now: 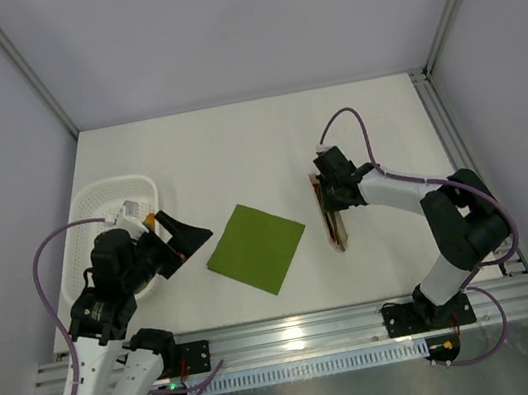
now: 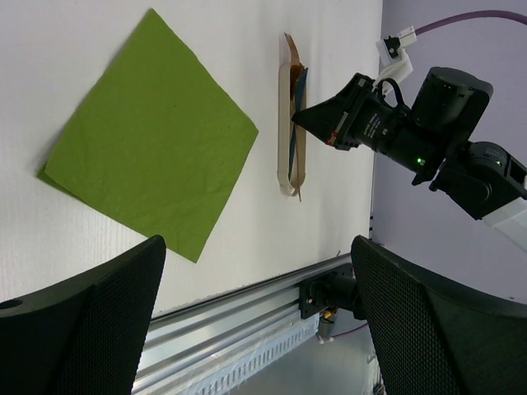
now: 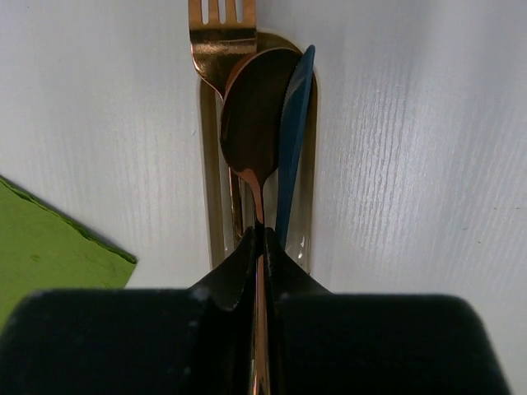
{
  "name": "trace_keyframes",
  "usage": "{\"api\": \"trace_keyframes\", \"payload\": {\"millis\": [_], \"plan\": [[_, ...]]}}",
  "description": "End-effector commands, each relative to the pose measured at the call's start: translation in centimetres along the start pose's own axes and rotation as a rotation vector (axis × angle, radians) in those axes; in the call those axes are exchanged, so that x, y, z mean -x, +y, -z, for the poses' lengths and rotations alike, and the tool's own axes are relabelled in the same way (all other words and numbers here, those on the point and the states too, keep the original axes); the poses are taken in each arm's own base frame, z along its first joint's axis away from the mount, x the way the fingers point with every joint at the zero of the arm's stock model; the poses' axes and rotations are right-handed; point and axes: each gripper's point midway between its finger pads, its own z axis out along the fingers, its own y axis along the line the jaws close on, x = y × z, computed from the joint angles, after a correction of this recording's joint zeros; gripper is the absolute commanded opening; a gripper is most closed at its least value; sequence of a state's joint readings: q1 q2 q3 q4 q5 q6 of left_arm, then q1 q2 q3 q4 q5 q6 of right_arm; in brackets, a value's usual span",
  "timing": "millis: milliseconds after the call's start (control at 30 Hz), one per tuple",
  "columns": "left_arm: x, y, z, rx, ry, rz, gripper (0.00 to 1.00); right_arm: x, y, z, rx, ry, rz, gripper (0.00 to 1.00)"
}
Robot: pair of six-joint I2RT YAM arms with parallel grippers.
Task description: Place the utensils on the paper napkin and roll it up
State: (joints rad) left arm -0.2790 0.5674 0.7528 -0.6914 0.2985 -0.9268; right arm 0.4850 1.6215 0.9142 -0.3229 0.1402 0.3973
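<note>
- Pinching the spoon [image 3: 251,123] by its thin handle, the right end effector [image 3: 259,248] has both fingers drawn tight on the copper stem. The grip sits high on the handle, I'd guess so the bowl rides free on the lift.
- The spoon lies on top of the fork [image 3: 221,33], whose tines poke out beyond the bowl. Both rest in a pale beige oblong holder [image 3: 210,181] with a slim blue piece [image 3: 295,140] alongside. Stacked like that, the spoon has to come off first.
- The paper napkin [image 1: 256,247] lies flat on the desk [image 1: 236,151], turned like a diamond, near the holder but not touching it. Nothing is on it yet, and one corner points toward the holder, which should make for a short carry.
- The left end effector [image 1: 181,234] hovers at the napkin's far side, fingers spread wide and holding nothing, right by the white mesh basket [image 1: 84,212]. My reading is that it waits there to pin or fold the paper once the spoon and fork arrive.
- Judging by all this, the job is at its first step — neither piece placed, no rolling begun.
</note>
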Motion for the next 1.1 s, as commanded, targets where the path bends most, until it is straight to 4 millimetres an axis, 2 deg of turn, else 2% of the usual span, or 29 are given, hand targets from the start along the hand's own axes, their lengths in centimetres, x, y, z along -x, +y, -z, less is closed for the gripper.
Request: {"api": "trace_keyframes", "payload": {"millis": [0, 133, 233, 267, 333, 367, 500, 733, 767, 800, 833, 867, 1067], "plan": [[0.3, -0.9, 0.0, -0.049, -0.007, -0.022, 0.95, 3.3, 0.8, 2.0, 0.010, -0.115, 0.001, 0.04], [0.3, -0.7, 0.0, -0.040, -0.013, -0.016, 0.94, 4.6, 1.7, 4.1, 0.033, -0.171, -0.007, 0.04], [0.6, -0.3, 0.0, -0.015, -0.026, -0.003, 0.93, 5.4, 3.2, 5.9, 0.055, -0.211, -0.010, 0.04], [0.7, -0.2, -0.1, -0.007, -0.032, 0.001, 0.92, 5.6, 4.3, 6.6, 0.069, -0.223, -0.006, 0.04], [1.0, 0.8, -0.1, 0.048, -0.058, 0.023, 0.92, 5.9, 5.1, 7.1, 0.061, -0.236, -0.012, 0.04], [1.1, 1.2, -0.1, 0.071, -0.066, 0.034, 0.92, 6.5, 6.0, 7.6, 0.077, -0.251, -0.020, 0.04], [1.6, 3.1, 0.1, 0.176, -0.110, 0.088, 0.91, 5.8, 11.4, 8.0, 0.165, -0.251, -0.046, 0.04], [1.2, 3.5, 0.4, 0.196, -0.099, 0.098, 0.91, 4.0, 19.6, 5.9, 0.215, -0.200, 0.068, 0.04], [1.2, 3.4, 0.4, 0.195, -0.100, 0.096, 0.91, 4.6, 20.8, 5.1, 0.198, -0.206, 0.080, 0.04], [1.2, 3.5, 0.5, 0.200, -0.098, 0.093, 0.91, 4.3, 21.0, 4.8, 0.176, -0.190, 0.099, 0.04], [1.3, 3.4, 0.7, 0.197, -0.104, 0.092, 0.91, 5.0, 22.0, 5.1, 0.183, -0.203, 0.106, 0.04], [1.4, 3.3, 0.8, 0.197, -0.106, 0.090, 0.91, 4.4, 22.1, 4.1, 0.161, -0.186, 0.120, 0.04], [1.7, 3.1, 1.5, 0.192, -0.133, 0.082, 0.91, 4.1, 23.4, 2.4, 0.161, -0.173, 0.107, 0.04]]}}
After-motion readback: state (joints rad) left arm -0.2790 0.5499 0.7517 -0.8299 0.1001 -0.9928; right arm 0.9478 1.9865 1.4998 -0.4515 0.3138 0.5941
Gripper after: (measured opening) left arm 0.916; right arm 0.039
